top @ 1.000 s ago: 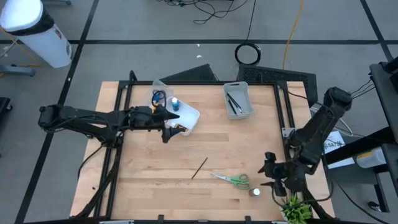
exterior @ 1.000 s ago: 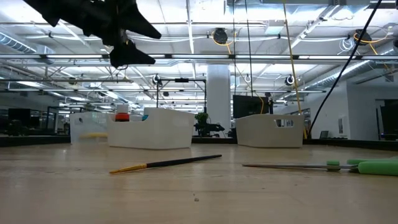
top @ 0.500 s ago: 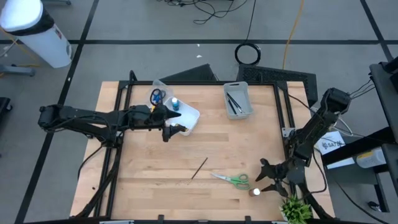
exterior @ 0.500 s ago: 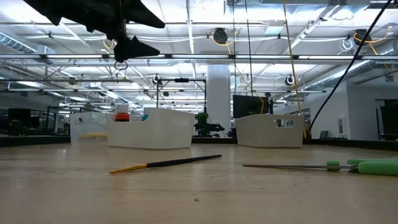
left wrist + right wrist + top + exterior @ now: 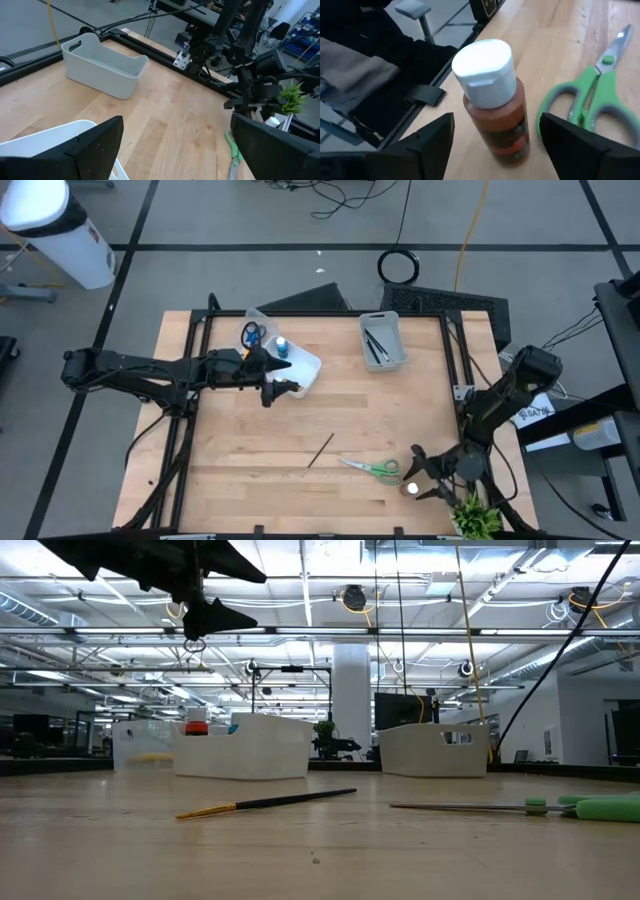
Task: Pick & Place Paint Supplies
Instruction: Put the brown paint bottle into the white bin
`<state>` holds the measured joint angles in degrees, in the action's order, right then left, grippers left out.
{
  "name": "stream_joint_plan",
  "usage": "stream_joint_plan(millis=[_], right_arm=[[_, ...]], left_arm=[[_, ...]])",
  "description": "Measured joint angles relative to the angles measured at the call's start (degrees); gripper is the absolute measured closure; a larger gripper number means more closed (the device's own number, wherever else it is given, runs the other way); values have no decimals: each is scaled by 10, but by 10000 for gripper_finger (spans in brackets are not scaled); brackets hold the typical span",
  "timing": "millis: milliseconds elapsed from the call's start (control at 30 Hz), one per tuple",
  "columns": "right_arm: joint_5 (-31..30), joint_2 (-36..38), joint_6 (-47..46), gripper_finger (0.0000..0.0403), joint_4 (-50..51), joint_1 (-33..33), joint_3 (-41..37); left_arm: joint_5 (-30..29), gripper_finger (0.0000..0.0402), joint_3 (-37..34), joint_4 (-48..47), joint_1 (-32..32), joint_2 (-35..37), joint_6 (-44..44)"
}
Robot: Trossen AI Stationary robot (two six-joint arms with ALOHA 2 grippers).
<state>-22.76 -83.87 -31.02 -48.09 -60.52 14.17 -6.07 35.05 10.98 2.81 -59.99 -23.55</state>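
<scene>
Down at the near right corner of the table (image 5: 240,480), the right gripper (image 5: 418,478) sits low with its fingers spread apart, one on each side of a small brown paint bottle (image 5: 492,100) with a white cap; the bottle stands upright on the wood and neither finger touches it. From above, that bottle shows only as a pale dot between the fingers. Just beside it lie the green-handled scissors (image 5: 372,469), flat on the table with the blades pointing toward the middle; the right wrist view cuts off one handle loop, and the low view cuts off the handles at its edge. A thin dark paintbrush (image 5: 320,449) lies alone near the middle of the table. The left gripper (image 5: 282,383) hangs above the table at the edge of the white bin (image 5: 308,366), fingers apart and holding nothing; the arm hides part of that bin's contents, though a blue bottle with a white cap (image 5: 281,345) is visible inside. Next to it a clear bin (image 5: 250,317) holds scissors with blue handles (image 5: 251,336), only partly made out through the plastic. The grey bin (image 5: 383,341) at the far side holds several dark brushes, too small to count
</scene>
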Motion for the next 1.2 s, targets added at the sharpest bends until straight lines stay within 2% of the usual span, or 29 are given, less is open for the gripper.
stream_joint_plan(millis=[67, 167, 267, 333, 500, 667, 800, 900, 1067, 1200], right_arm=[[-4, -27, 25, 121, -34, 6, 0], [-46, -57, 56, 131, -67, 14, 0], [-56, -66, 70, 167, -68, 23, 0], [-56, -65, 71, 205, -69, 26, 0], [-55, -30, 109, 315, -89, 47, 0], [-55, 53, 183, 316, -117, 91, 2], [-51, 125, 269, 316, -75, 162, 29], [-9, 152, 291, 316, 22, 247, 76], [52, 126, 225, 316, 171, 405, 161], [131, 79, 212, 316, 173, 488, 192]], left_arm=[[0, 17, 0, 0, 0, 0, -9], [0, 14, 0, 1, 0, 0, -12], [0, 18, 0, 1, 0, 0, -12], [0, 22, 0, 1, 0, 0, -19], [-10, 29, 0, 1, 0, 0, -25], [-19, 23, 0, 18, 0, 0, -26], [26, 19, 2, 99, -3, -38, -20], [60, 21, 30, 121, -14, -96, 19], [61, 35, 123, 82, -33, -214, 119], [62, 45, 188, 80, -49, -289, 210]])
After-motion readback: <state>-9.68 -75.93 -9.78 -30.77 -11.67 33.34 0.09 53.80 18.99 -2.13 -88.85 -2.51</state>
